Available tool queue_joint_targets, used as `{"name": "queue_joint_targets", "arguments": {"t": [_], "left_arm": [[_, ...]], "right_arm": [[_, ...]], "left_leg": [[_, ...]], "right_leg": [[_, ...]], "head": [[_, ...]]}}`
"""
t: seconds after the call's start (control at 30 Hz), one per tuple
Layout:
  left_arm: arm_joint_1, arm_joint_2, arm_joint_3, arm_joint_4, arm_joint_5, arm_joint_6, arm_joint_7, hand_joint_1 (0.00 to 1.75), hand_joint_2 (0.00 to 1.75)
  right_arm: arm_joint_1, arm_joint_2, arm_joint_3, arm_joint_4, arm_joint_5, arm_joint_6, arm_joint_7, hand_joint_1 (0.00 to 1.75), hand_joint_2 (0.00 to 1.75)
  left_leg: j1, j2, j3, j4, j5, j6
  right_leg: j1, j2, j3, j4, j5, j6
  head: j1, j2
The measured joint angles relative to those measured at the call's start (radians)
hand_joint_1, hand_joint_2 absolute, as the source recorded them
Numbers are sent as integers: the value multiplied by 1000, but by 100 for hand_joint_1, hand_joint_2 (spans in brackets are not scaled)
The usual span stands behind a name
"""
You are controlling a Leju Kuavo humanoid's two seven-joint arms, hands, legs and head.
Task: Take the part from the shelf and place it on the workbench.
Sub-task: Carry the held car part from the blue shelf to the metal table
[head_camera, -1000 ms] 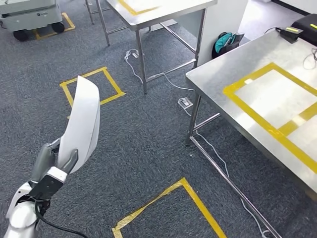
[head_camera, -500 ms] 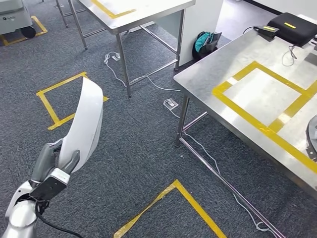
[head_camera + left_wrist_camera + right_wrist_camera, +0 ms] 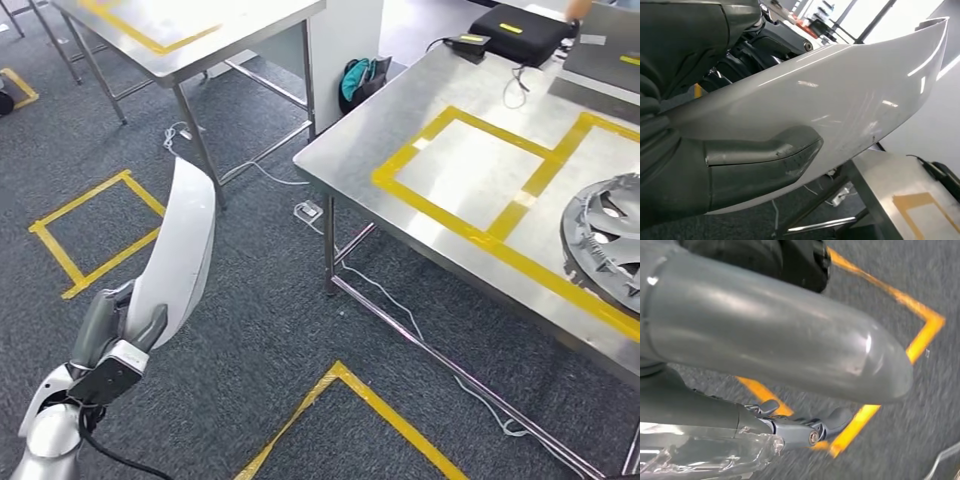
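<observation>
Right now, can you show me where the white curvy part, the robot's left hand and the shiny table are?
White part (image 3: 177, 255): head view, middle of its curved panel.
Left hand (image 3: 113, 335): head view, grey fingers holding the part's lower end.
Workbench (image 3: 355, 150): head view, bare steel near its corner.

My left hand (image 3: 113, 335) holds the part (image 3: 177, 250) upright at near left; the workbench (image 3: 483, 180) stands right (a wheel cover (image 3: 607, 240) on it), another table (image 3: 189, 40) far left.

Part (image 3: 180, 250) — a glossy white curved panel — is held upright over the carpet, well apart from the steel workbench (image 3: 355, 140).
</observation>
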Motion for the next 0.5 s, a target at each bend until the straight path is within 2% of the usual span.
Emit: {"name": "queue_joint_targets", "arguments": {"t": [0.03,0.1,0.13,0.17,0.2,0.23,0.27,0.33,0.37,0.4,0.43,0.47,0.5], "left_arm": [[0,1,0,0,0,0,0,175,175],[2,4,0,2,-1,0,-1,175,175],[2,4,0,3,-3,0,-1,175,175],[2,5,0,4,-5,-1,-1,175,175],[2,6,-1,4,-6,-1,-1,175,175],[2,7,-1,4,-7,-2,-1,175,175],[2,9,-1,4,-7,-2,-2,175,175],[2,11,-1,4,-8,-4,-3,175,175],[2,12,-2,4,-9,-4,-3,175,175],[2,12,-2,4,-9,-4,-3,175,175],[1,12,-3,4,-9,-5,-3,175,175],[1,12,-4,4,-9,-5,-3,175,175],[2,13,-4,3,-9,-6,-3,175,175]], "right_arm": [[0,0,1,0,0,0,0,0,0],[0,0,3,1,-1,0,0,0,0],[0,1,4,1,-1,0,0,0,0],[0,1,4,2,-1,0,1,0,0],[0,1,5,3,-2,0,1,0,0],[0,1,5,3,-2,0,1,0,0],[-1,1,5,4,-2,-1,2,0,0],[-1,1,6,4,-1,-2,1,0,0],[0,1,6,4,1,-4,0,0,0],[2,1,6,5,3,-6,-1,0,0],[3,1,6,7,5,-8,-2,0,0],[4,1,6,8,7,-11,-5,0,0],[2,1,7,10,8,-14,-7,0,0]], "left_leg": [[1,-22,-25,56,-31,-3],[1,-44,-90,187,-85,-5],[1,-47,-111,222,-89,-5],[1,-49,-114,220,-73,-3],[2,-53,-97,180,-40,-1],[3,-64,-66,114,-1,1],[5,-84,-34,43,27,3],[8,-112,5,-42,49,8],[8,-116,8,-53,46,12],[8,-107,8,-55,49,17],[8,-97,8,-57,51,24],[9,-87,9,-60,53,31],[10,-76,10,-63,55,37]], "right_leg": [[-2,11,0,-1,2,-3],[-2,34,-1,-1,3,-6],[-2,47,-2,-1,3,-7],[-2,60,-1,-1,4,-6],[-3,73,-1,-1,4,-5],[-4,85,0,-1,5,-4],[-3,97,-1,0,6,0],[-2,117,-7,0,9,11],[-2,126,-11,-3,11,18],[-4,135,-15,-7,14,25],[-5,131,-18,-7,14,30],[-3,116,-25,3,7,35],[-1,89,-42,34,-14,39]], "head": [[-2,0],[-5,0],[-5,0],[-5,0],[-5,0],[-5,0],[-5,0],[-4,0],[-4,0],[-4,0],[-4,0],[-1,0],[3,0]]}}
